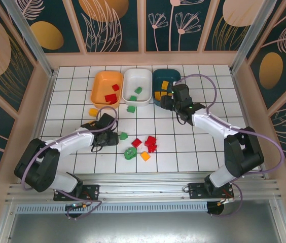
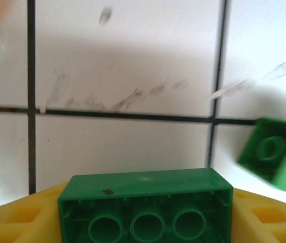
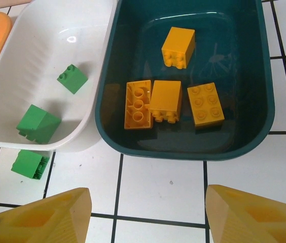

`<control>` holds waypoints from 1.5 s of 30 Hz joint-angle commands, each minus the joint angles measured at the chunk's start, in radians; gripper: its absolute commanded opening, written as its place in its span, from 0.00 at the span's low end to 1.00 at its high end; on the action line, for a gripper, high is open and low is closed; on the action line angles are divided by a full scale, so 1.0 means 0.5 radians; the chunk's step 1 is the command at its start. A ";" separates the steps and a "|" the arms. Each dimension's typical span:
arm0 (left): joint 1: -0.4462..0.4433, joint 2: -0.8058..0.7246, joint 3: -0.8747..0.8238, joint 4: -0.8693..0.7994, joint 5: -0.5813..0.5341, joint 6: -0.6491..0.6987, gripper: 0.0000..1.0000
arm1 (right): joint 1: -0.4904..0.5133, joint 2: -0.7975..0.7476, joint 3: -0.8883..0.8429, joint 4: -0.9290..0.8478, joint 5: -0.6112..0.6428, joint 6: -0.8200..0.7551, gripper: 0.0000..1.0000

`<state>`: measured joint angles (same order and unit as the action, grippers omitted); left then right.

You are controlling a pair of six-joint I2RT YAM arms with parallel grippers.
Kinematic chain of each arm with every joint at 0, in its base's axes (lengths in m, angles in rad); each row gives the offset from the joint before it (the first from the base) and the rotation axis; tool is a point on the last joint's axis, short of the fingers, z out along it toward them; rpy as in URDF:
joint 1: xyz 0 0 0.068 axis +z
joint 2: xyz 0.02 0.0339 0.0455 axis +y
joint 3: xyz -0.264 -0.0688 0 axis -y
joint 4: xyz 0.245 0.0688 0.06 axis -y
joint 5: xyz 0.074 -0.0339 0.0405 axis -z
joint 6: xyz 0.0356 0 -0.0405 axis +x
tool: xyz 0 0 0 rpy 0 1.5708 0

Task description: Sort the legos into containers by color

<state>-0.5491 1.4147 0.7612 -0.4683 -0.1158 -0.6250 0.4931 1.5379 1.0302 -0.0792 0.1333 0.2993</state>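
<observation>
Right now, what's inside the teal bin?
Four yellow bricks, one upside down, lie in the teal bin. Anything beneath them is hidden. Overhead, the right gripper covers the bin's near right part.

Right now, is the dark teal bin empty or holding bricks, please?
Holding bricks: four yellow-orange bricks lie on the floor of the dark teal bin.
</observation>
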 commanded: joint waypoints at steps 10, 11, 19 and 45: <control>-0.003 0.694 1.157 0.014 0.126 0.317 0.53 | 0.045 -0.202 -0.307 0.120 -0.115 0.170 0.61; -0.004 0.801 1.277 0.022 0.143 0.333 0.52 | 0.045 -0.225 -0.333 0.114 -0.123 0.174 0.61; 0.033 1.486 2.166 -0.116 0.037 0.411 0.54 | 0.078 -0.381 -0.486 0.050 -0.157 0.191 0.61; 0.124 0.646 1.233 0.427 0.376 0.326 0.97 | 0.700 -0.301 -0.470 -0.236 0.179 0.490 0.67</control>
<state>-0.4854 1.8809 1.5715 -0.3943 0.0296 -0.4244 0.8200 1.3705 0.7902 -0.1780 0.1661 0.4980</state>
